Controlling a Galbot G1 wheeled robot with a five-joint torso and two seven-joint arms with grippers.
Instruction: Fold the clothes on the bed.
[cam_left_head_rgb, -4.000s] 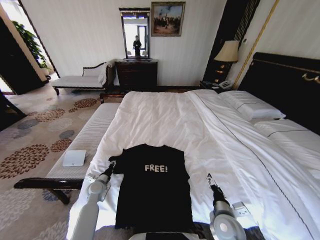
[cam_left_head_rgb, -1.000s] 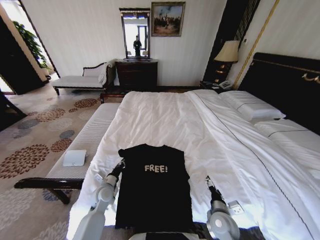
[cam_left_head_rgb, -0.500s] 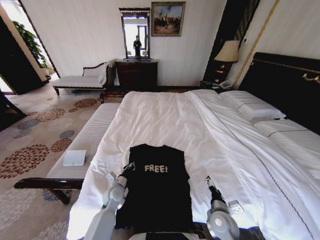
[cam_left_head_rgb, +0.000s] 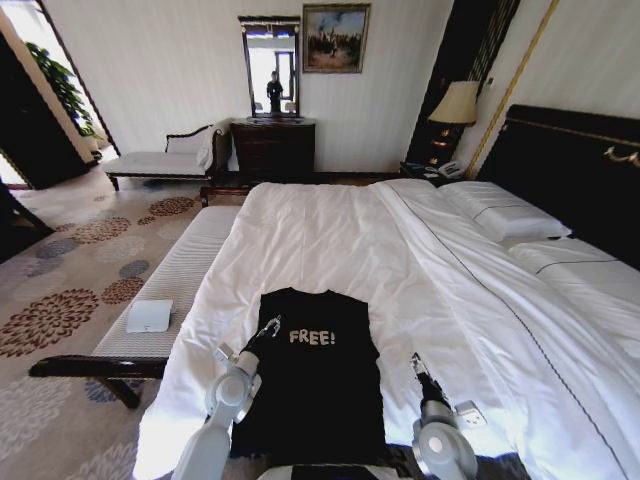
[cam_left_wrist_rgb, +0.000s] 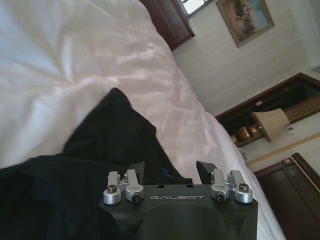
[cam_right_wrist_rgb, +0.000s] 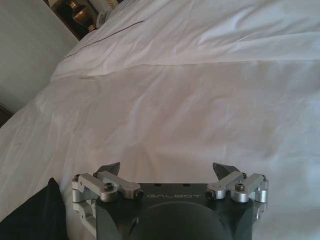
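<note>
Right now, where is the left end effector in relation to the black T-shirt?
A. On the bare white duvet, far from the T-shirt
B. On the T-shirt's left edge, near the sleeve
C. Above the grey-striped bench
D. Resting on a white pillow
B: in the head view the left end effector sits at the left edge of the black T-shirt, beside the "FREE!" lettering, with black fabric between its fingers in the left wrist view.
</note>
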